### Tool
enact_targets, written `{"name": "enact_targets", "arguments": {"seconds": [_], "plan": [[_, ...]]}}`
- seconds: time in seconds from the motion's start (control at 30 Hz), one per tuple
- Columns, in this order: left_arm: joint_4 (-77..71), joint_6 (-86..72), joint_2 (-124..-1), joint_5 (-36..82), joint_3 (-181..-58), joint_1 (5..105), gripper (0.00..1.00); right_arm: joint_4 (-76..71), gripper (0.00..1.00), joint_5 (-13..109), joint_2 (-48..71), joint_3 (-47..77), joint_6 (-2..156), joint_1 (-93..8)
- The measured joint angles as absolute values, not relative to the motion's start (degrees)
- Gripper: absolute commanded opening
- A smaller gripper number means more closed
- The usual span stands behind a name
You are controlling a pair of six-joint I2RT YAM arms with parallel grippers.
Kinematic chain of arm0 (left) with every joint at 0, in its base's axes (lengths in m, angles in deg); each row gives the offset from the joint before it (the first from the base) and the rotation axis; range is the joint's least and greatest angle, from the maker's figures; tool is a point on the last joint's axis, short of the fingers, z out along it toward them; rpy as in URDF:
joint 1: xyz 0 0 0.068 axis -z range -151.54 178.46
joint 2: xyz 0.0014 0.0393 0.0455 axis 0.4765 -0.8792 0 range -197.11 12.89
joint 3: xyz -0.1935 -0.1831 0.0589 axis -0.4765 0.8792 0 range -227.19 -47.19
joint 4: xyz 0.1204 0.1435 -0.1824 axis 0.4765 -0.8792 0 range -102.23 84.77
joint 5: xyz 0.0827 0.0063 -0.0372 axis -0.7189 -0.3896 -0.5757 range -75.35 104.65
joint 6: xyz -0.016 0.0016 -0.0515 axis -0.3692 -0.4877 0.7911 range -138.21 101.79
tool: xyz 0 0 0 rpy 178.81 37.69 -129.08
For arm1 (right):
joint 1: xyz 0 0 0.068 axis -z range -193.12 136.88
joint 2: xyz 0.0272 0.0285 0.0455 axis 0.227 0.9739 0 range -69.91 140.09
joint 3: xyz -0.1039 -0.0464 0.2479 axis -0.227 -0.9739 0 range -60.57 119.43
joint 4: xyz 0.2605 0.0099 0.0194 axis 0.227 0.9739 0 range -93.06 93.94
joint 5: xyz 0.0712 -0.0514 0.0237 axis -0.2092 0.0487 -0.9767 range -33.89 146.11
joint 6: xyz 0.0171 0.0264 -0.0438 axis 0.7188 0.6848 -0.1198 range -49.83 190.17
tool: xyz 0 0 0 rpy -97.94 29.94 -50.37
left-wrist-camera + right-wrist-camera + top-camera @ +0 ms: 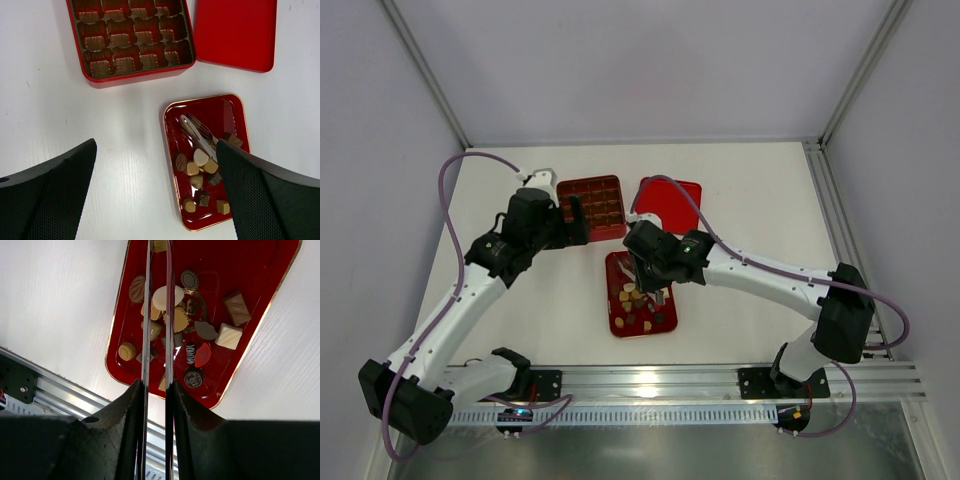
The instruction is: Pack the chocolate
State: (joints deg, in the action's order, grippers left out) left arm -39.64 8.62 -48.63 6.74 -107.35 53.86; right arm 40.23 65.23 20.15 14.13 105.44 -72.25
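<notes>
- White tabletop (760, 210) is being bordered by pale walls and metal rails, and both arms are being reached out over it.
- Thin metal tongs (167, 315) are being clenched between the fingers of the right gripper (156, 390). The two blades are being pressed nearly parallel, with only a narrow slit showing between them.
- The chocolate (229, 336) is being shown as loose small pieces, cream, tan and dark brown. They are lying in a shallow red tray (250, 260) directly beneath the tongs.
- Most pieces are being seen clustered under and just to either side of the blades. A few are lying farther out, toward the tray's edge.
- The tongs' tips are being cut off at the edge of the right wrist view, so whether a piece is being pinched cannot be told.
- The left gripper (155, 142) is being held fully released, with nothing between its fingers.
- A red compartmented box (135, 80) is being seen ahead of the left gripper's fingertips, with ridged brown liners in its cells.
- A flat red lid (235, 32) is lying just beside that box, ahead of the left gripper's right finger.
- The tray's near corner is being hidden behind that same finger in the left wrist view.
</notes>
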Motion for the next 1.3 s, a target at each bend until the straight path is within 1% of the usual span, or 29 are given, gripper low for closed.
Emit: {"name": "enact_targets", "arguments": {"seconds": [0.43,0.63,0.73,0.83,1.03,1.3], "plan": [[-40.3,8.9,-47.4,6.8,-111.0,53.8,1.00,42.7,0.20,66.0,18.6,18.3,103.3,-71.4],[-41.6,9.5,-46.4,7.0,-115.8,53.8,1.00,43.2,0.20,66.0,18.7,23.5,101.3,-69.2],[-42.1,9.9,-45.8,7.0,-117.9,53.8,1.00,43.2,0.20,66.0,20.1,28.2,99.8,-67.2],[-42.7,10.1,-45.2,7.0,-119.4,53.8,1.00,42.8,0.19,65.9,22.9,33.5,98.3,-65.3],[-44.3,10.1,-44.7,7.0,-121.5,53.8,1.00,40.5,0.19,65.1,32.9,45.8,94.9,-61.8],[-46.7,10.1,-43.1,6.8,-123.2,53.8,1.00,37.0,0.19,62.1,44.4,53.6,92.7,-59.6]]}}
